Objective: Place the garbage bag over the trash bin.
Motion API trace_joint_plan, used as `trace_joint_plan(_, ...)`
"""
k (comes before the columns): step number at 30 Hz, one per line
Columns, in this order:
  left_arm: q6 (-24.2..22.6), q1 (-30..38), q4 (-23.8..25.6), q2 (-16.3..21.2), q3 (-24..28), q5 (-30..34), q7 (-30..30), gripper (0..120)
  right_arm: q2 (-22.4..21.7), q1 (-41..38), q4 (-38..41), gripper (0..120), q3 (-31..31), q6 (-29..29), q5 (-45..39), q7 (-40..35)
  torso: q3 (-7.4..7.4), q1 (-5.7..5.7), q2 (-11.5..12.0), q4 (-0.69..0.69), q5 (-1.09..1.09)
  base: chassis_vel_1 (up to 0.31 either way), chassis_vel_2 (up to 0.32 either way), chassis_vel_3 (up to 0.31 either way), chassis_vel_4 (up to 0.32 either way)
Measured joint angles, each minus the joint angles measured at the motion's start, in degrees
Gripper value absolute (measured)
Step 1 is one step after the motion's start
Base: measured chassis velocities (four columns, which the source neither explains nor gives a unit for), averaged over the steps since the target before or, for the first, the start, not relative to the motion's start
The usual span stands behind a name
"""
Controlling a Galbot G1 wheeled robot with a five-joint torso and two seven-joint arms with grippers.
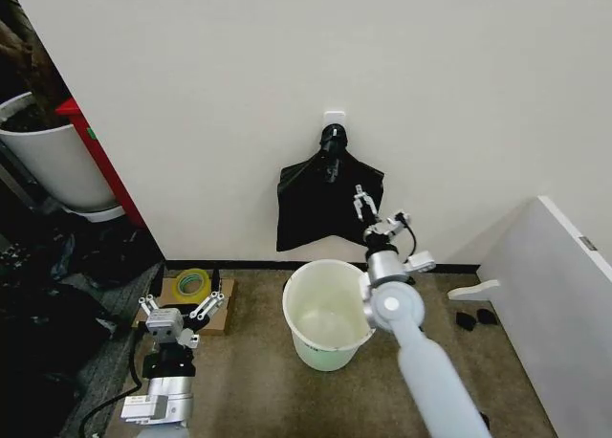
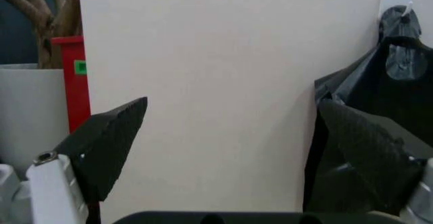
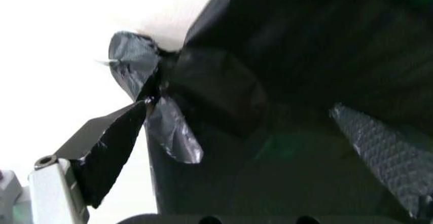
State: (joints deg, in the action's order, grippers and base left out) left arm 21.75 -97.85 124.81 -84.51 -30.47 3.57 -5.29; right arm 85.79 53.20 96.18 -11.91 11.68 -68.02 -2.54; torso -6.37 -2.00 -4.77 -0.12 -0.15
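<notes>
A: What's the worry here?

B: The thin, shiny, crinkled black plastic garbage bag [image 1: 325, 204] hangs from a small white wall hook [image 1: 333, 119] at upper centre of the head view. I'd judge that pulling on a lower fold could stretch or tear the film where it loops on the hook — or the film could slip from the pads.

A: And the bucket?

B: The round white plastic trash bin [image 1: 328, 314] stands on the carpet at lower centre, just below the bag, bare inside.

A: Fingers?

B: The right gripper [image 1: 379, 216] is raised at the bag's lower right part, fingers spread wide. In the right wrist view the bag lies between and beyond the dark pads [image 3: 111, 148], but I can't tell whether they touch it — nothing is pinched.

A: The other arm?

B: The left gripper [image 1: 177, 307] is raised too, at lower left in the head view, fingers spread, holding nothing, near a cardboard piece [image 1: 218, 309] bearing a yellow-green tape roll [image 1: 193, 283].
</notes>
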Motion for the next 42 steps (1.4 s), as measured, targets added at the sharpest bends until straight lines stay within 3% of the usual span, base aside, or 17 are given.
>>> trace_joint_plan(7, -0.01, 0.64, -1.01, -0.45, 0.08, -0.03, -0.22, 100, 3.08, -2.59, -2.67, 100, 1.25, 0.63, 0.17, 1.40, 0.00, 0.00, 0.00, 0.00, 0.00, 0.000, 0.000, 0.000, 0.000)
trace_joint_plan(15, -0.10, 1.18, -2.40, -0.08, -0.04, 0.15, -0.49, 100, 4.47, -5.90, -7.10, 68, 2.01, 1.65, 0.76, 5.10, 0.00, 0.00, 0.00, 0.00, 0.00, 0.000, 0.000, 0.000, 0.000)
trace_joint_plan(21, -0.09, 1.14, -2.57, 0.42, -0.13, 0.52, -0.78, 100, 5.21, -6.10, -7.25, 52, 2.07, 1.96, 1.16, 6.25, 0.00, 0.00, 0.00, -0.01, 0.00, 0.000, 0.000, 0.000, 0.000)
trace_joint_plan(25, -0.04, 1.06, -2.57, 0.71, -0.17, 1.03, -0.87, 100, 5.56, -5.75, -6.99, 32, 2.06, 2.29, 1.58, 7.57, 0.00, 0.01, 0.00, -0.01, 0.00, 0.000, 0.000, 0.000, 0.000)
trace_joint_plan(27, -0.03, 1.06, -2.57, 0.74, -0.17, 1.05, -0.89, 100, 5.58, -5.67, -6.85, 30, 2.06, 2.37, 1.63, 7.84, 0.01, 0.01, 0.00, -0.01, 0.00, 0.000, 0.000, 0.000, 0.000)
trace_joint_plan(34, 0.03, 1.30, -2.98, 0.74, -0.05, 1.06, -1.10, 100, 5.31, -4.86, -5.64, 0, 1.89, 2.88, 2.78, 8.21, 0.01, 0.01, 0.00, 0.00, 0.00, 0.000, 0.000, 0.000, 0.000)
trace_joint_plan(40, 0.04, 1.54, -3.20, 0.69, 0.06, 1.06, -1.33, 100, 2.88, -2.24, -3.41, 0, 2.65, 3.19, 5.06, 6.82, 0.01, 0.01, 0.00, 0.00, 0.01, 0.000, 0.000, 0.000, 0.000)
trace_joint_plan(42, 0.08, 1.64, -3.29, 0.62, 0.14, 1.06, -1.51, 100, -0.10, 0.67, -1.03, 0, 4.00, 3.50, 6.11, 6.90, 0.01, 0.01, -0.01, 0.00, 0.02, 0.000, 0.000, 0.000, 0.000)
